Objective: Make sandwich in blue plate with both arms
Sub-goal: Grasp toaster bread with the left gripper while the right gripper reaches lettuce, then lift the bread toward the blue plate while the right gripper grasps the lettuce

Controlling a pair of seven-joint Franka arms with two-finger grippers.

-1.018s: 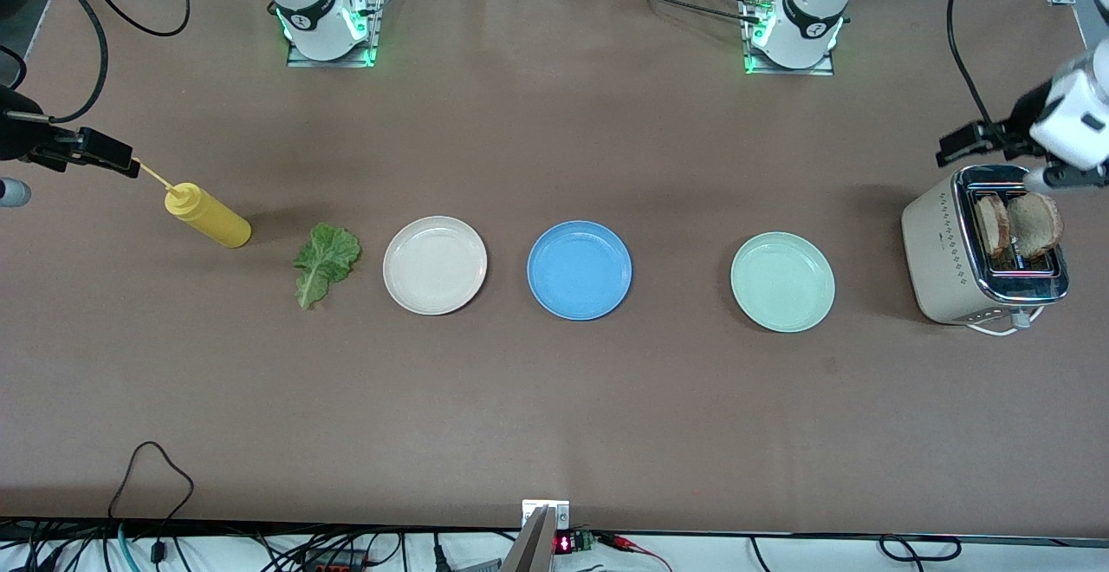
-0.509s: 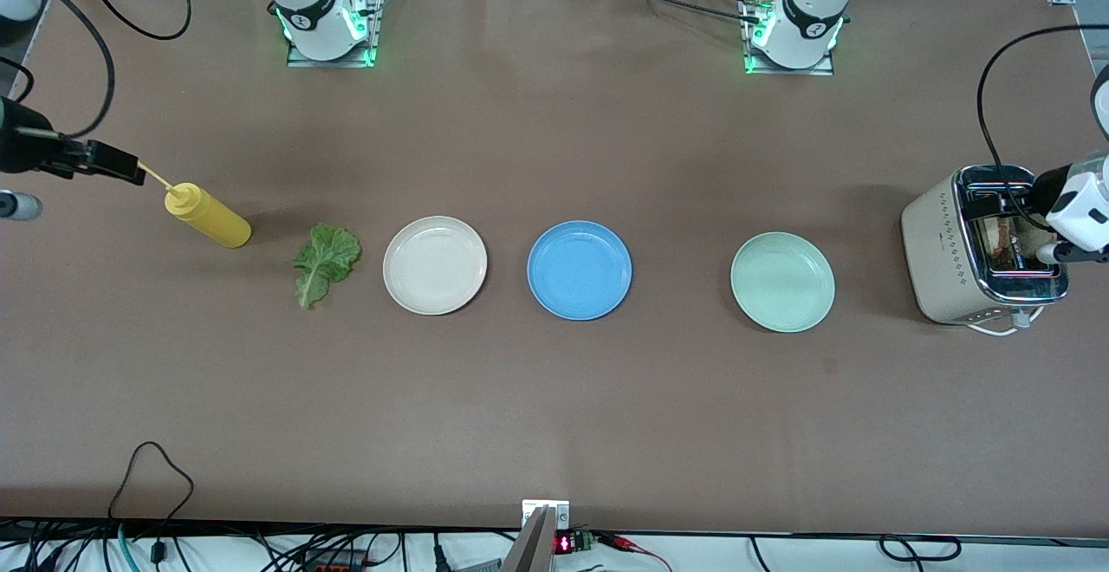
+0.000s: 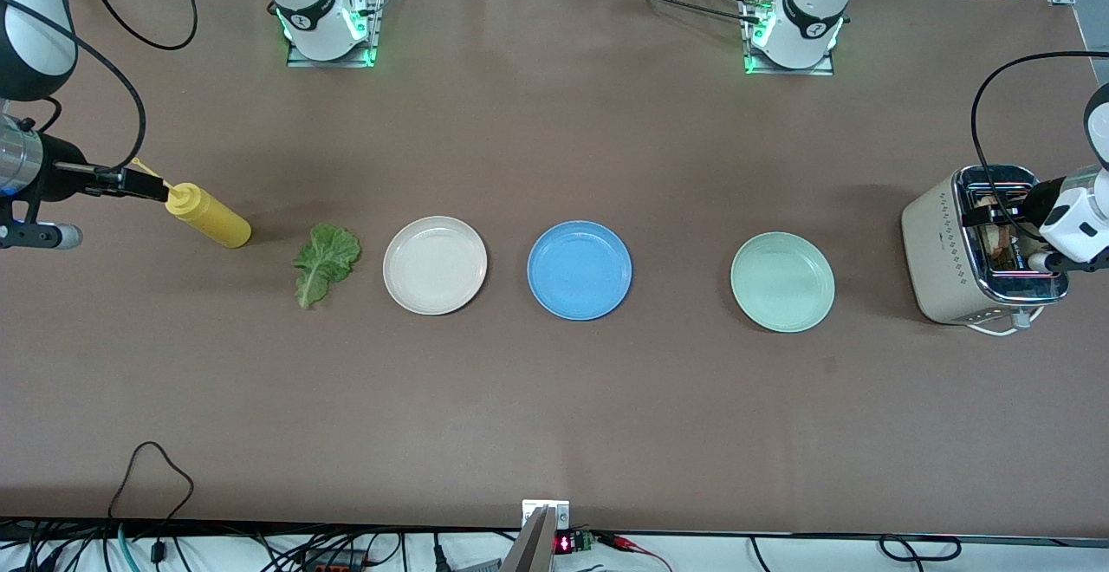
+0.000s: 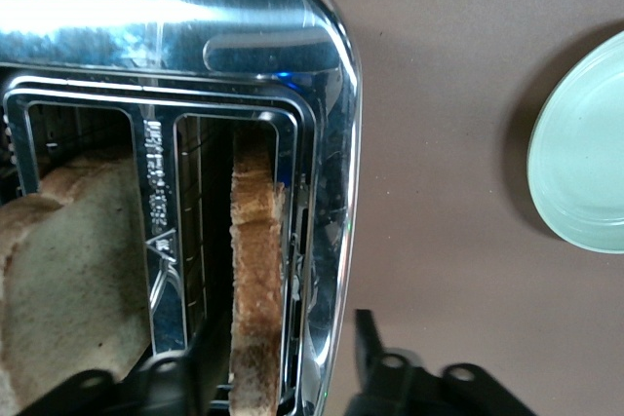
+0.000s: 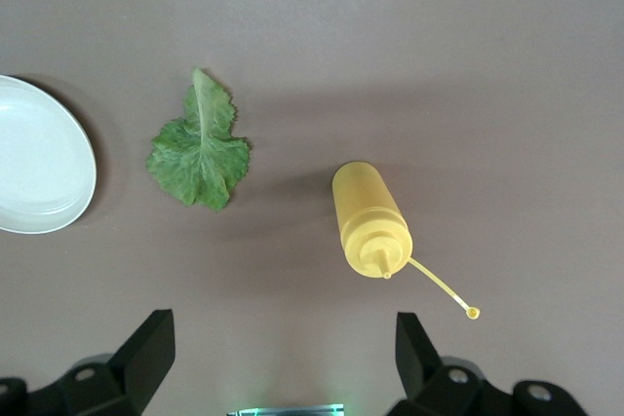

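The blue plate (image 3: 579, 270) lies bare at the table's middle. Two bread slices stand in the toaster (image 3: 953, 251) at the left arm's end. In the left wrist view one slice (image 4: 255, 270) stands edge-on in one slot and the other slice (image 4: 68, 280) fills the second slot. My left gripper (image 3: 996, 218) is low over the toaster, open (image 4: 278, 367), its fingers either side of the edge-on slice and the toaster's wall. The lettuce leaf (image 3: 327, 262) lies on the table (image 5: 200, 148). My right gripper (image 3: 147, 189) is open (image 5: 283, 348) by the bottle's tip.
A yellow squeeze bottle (image 3: 208, 215) stands beside the lettuce, toward the right arm's end (image 5: 370, 221). A cream-white plate (image 3: 435, 265) sits between lettuce and blue plate. A mint-green plate (image 3: 782, 282) sits between blue plate and toaster (image 4: 585, 153).
My left gripper has come down from above the toaster onto the bread slots. My right gripper has moved in toward the yellow bottle's tip. The plates, lettuce and bottle have not moved.
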